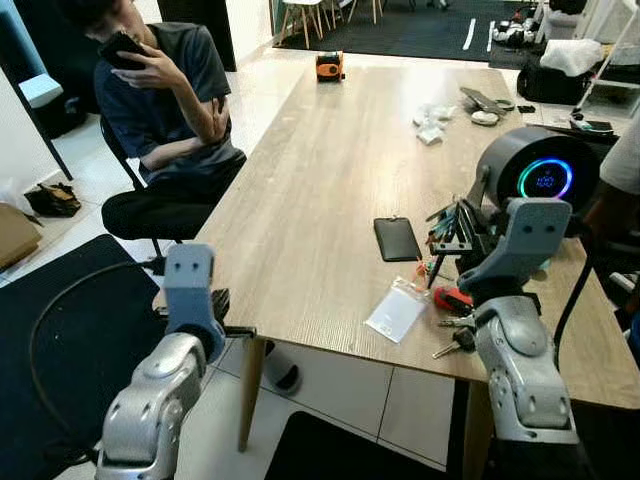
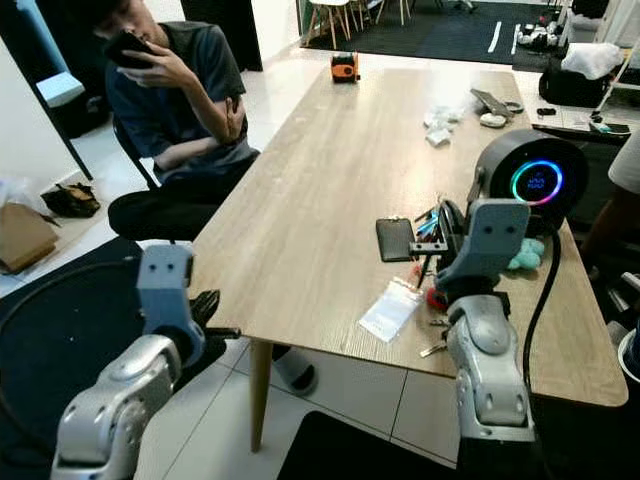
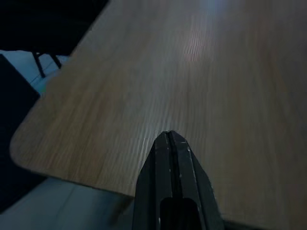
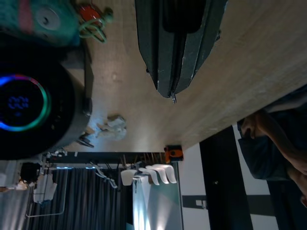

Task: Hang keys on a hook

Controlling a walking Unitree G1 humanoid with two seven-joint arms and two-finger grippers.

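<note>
Two closed claws, left (image 3: pixel 169 139) and right (image 4: pixel 171 93), flank one keys (image 1: pixel 455 338) bunch.

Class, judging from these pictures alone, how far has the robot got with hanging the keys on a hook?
Barely begun. Done: nothing visible; the keys lie on the wooden table near its front edge, beside the right arm. In hand: the right gripper is shut above the tabletop, and whether it holds anything cannot be told; the left gripper is shut over the table's corner. Left: grasping the keys, finding a hook and hanging them.
</note>
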